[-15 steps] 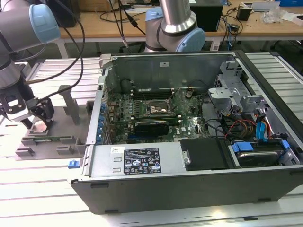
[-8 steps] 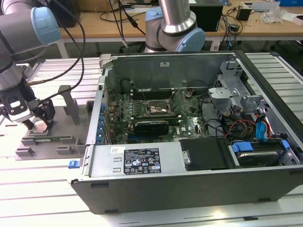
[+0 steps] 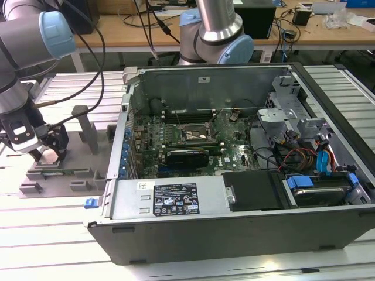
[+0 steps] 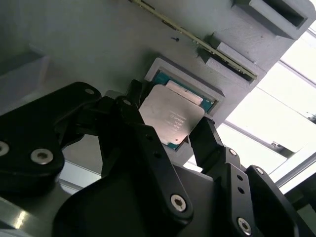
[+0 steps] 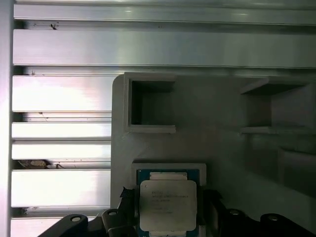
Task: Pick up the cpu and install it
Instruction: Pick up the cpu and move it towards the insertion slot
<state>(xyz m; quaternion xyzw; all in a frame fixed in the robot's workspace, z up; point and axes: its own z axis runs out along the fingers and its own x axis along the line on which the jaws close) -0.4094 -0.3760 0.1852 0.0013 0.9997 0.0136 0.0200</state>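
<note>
The cpu is a flat square chip with a shiny silver top and a blue-green rim. It lies at a shallow square recess of the grey plastic fixture at the exterior view's left. My gripper is down over that recess. Its black fingers stand beside two opposite edges of the cpu in both wrist views, but the gripper is not shut on it. The chip sits flat in the recess. The metal-framed socket lies on the motherboard inside the open computer case.
The open computer case occupies the middle and the exterior view's right, with drives and cables inside. Upright grey blocks of the fixture stand beside my gripper. A second robot arm stands behind the case. The table has ribbed aluminium slats.
</note>
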